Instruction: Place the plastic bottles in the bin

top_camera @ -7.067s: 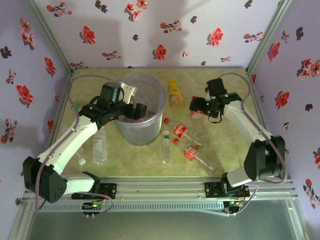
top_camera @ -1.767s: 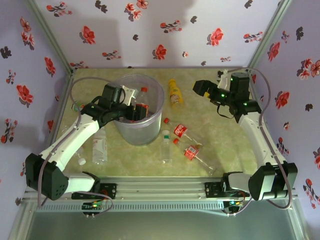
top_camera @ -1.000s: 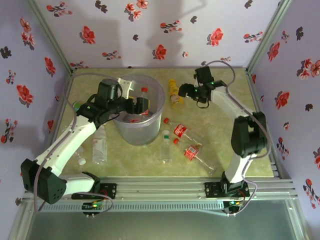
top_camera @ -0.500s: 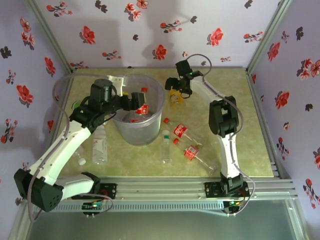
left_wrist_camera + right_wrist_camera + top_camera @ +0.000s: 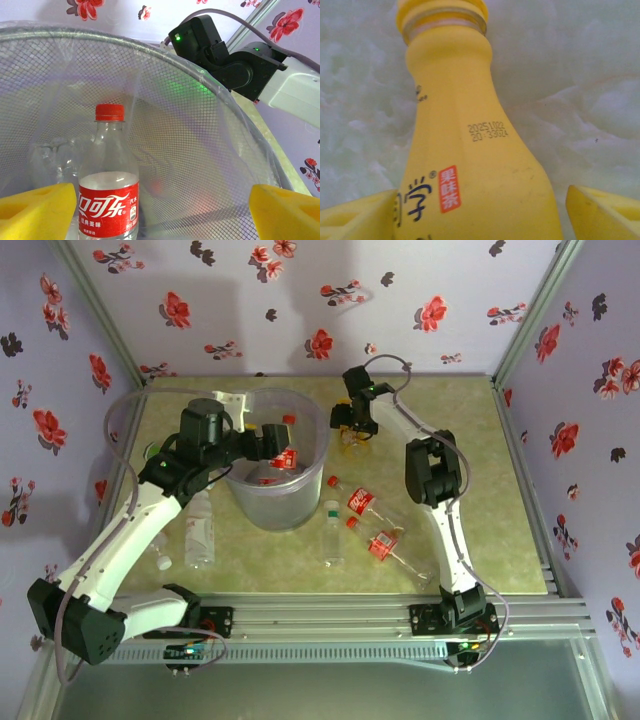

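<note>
Jaws: both pairs are wide apart, and neither clamps anything.

Near edge, top view: loose bottles lie on the table (image 5: pixel 470 490). There is a clear bottle (image 5: pixel 331 532) with a pale cap, a red-label bottle (image 5: pixel 362 502) just right of it, and a long clear bottle (image 5: pixel 199 530) beside the left arm.

Middle: the left gripper (image 5: pixel 161 210) is over the mouth of the bin (image 5: pixel 270 502). A red-capped bottle (image 5: pixel 107 200) stands upright in the wrist view. It is just beside the left pad (image 5: pixel 37 210) and well apart from the other, with the bin's meshed wall behind it. It is not pinched, and I cannot tell what carries it.

Far: the right gripper (image 5: pixel 480 207) is down at the yellow bottle (image 5: pixel 475 165), which lies flat on the table just right of the bin's rim. This arm is the farther one.
- The bottle sits dead ahead between the pads.
- Its long axis runs straight away from the wrist, with the broad body at the pads and the neck and yellow top (image 5: pixel 441 10) at the far end.
- The body nearly fills the gap, and I cannot tell whether a pad (image 5: pixel 357 215) touches it.
- A closing pinch would likely land square across the body.

Look of the bottle:
- It is opaque yellow and smooth, tapering to a ringed neck.
- It carries dark printed characters, a small red tag and a stamped date code.
- The taper could let it slide forward if gripped too high.
</note>
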{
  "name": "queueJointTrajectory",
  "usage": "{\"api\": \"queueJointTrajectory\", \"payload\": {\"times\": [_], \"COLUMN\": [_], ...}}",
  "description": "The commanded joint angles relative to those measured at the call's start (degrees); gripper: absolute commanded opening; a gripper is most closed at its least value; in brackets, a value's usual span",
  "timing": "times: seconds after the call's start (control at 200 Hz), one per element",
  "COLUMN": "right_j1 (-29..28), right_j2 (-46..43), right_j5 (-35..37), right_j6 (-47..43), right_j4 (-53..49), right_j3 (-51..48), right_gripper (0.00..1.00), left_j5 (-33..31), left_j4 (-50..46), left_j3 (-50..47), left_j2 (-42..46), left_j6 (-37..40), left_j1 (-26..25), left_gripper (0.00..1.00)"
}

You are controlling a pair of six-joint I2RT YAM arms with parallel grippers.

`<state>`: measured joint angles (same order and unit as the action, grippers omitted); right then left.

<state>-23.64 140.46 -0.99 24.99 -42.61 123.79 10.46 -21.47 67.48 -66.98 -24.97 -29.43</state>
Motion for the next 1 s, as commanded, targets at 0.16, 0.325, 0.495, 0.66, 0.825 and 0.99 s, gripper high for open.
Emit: {"api": "queueJointTrajectory", "payload": {"times": [0.16,0.325,0.495,0.66,0.825,0.99], "right_j1": [-0.01,0.26,1.58,4.20,7.55,10.79], "right_j2": [-0.73,-6.71,-15.50,-28.22,-41.73,-53.92], "right_j5": [2.65,2.54,1.64,-2.87,-11.59,-20.22], "right_j6": [-0.97,-0.47,1.37,5.77,10.59,16.01], "right_j4": [-2.16,2.10,8.08,17.23,28.66,39.98], "right_j3": [0.77,-3.97,-12.50,-26.21,-40.70,-52.43], "right_gripper": [0.74,0.68,0.64,0.63,0.63,0.62], "left_j5": [-0.40,1.48,3.74,7.70,11.49,15.58], "left_j4": [1.93,3.50,5.23,7.65,9.47,12.20], "left_j3": [-0.69,-0.78,-0.21,1.01,3.26,5.88], "left_j2": [0.62,1.03,0.93,-0.36,-2.49,-4.94], "left_j6": [-0.98,-1.72,-2.66,-3.81,-4.37,-5.72], "left_j1": [-0.37,-0.32,-0.45,-1.15,-2.98,-5.40], "left_gripper": [0.90,0.90,0.90,0.91,0.92,0.96]}}
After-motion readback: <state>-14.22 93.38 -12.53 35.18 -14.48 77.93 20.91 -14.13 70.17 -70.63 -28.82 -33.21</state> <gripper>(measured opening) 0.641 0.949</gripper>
